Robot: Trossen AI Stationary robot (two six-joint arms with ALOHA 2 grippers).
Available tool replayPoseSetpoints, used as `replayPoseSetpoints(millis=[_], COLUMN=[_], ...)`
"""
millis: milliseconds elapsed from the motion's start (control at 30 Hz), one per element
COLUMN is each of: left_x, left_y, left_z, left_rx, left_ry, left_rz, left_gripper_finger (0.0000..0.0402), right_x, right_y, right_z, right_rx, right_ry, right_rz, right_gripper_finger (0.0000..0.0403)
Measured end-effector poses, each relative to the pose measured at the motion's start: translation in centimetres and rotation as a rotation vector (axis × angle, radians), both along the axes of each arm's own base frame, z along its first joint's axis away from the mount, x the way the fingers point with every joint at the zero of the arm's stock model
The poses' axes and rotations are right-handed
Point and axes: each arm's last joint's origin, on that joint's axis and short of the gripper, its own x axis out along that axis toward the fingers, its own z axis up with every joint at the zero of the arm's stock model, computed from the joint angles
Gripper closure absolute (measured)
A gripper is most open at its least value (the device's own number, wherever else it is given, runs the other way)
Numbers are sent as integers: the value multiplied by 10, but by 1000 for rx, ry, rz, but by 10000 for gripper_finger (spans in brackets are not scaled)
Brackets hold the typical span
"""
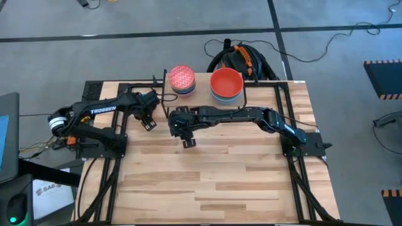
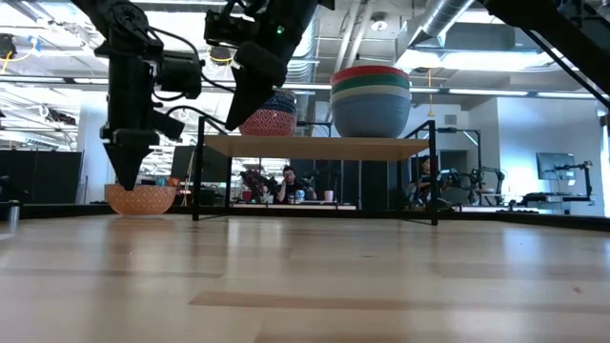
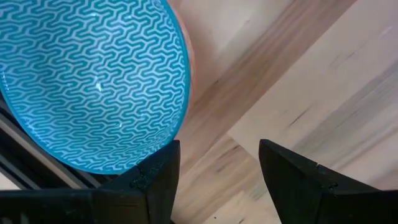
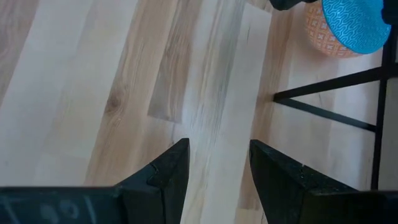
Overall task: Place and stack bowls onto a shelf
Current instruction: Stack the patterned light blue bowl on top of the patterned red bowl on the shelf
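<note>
Wooden surface (image 1: 213, 182) carries the shelf (image 2: 324, 147), two bowl stacks on top. Left fingers (image 3: 214, 180) spread, empty, beside the rim of the last bowl (image 3: 87, 81). Right fingers (image 4: 214, 171) apart, empty, over bare wood.

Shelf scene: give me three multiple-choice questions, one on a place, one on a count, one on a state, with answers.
1. Where is the round bowl with the turquoise wave-patterned inside?
A on the shelf
B on the wooden tabletop
C in a gripper

2. Bowl stacks on the low light-wood shelf?
A one
B two
C four

3. Left gripper?
A open
B shut
C holding a bowl

Answers: B, it sits on the table wood; B, the high view shows two; A, its fingers stand apart, empty.
</note>
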Motion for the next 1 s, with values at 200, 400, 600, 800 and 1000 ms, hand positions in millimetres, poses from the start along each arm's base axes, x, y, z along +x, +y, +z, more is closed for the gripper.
replayPoseSetpoints(millis=[200, 400, 600, 800, 1000], left_x=[-3, -5, -8, -9, -7], left_y=[5, 8, 13, 12, 7], left_z=[0, 0, 0, 0, -1], left_rx=[-8, -17, -27, -69, -132], left_ry=[5, 20, 14, -14, -47], left_rz=[-40, -112, -121, -116, -90], left_gripper_finger=[194, 194, 194, 194, 194], right_x=[-1, -1, -1, -1, 0], right_y=[0, -3, -7, -9, -8], right_z=[-1, -1, -1, -1, -1], right_rx=[4, 19, 31, 33, 82], right_ry=[15, 5, -2, -5, -15], right_rz=[-5, -36, -64, -70, -85], right_gripper_finger=[210, 210, 210, 210, 210])
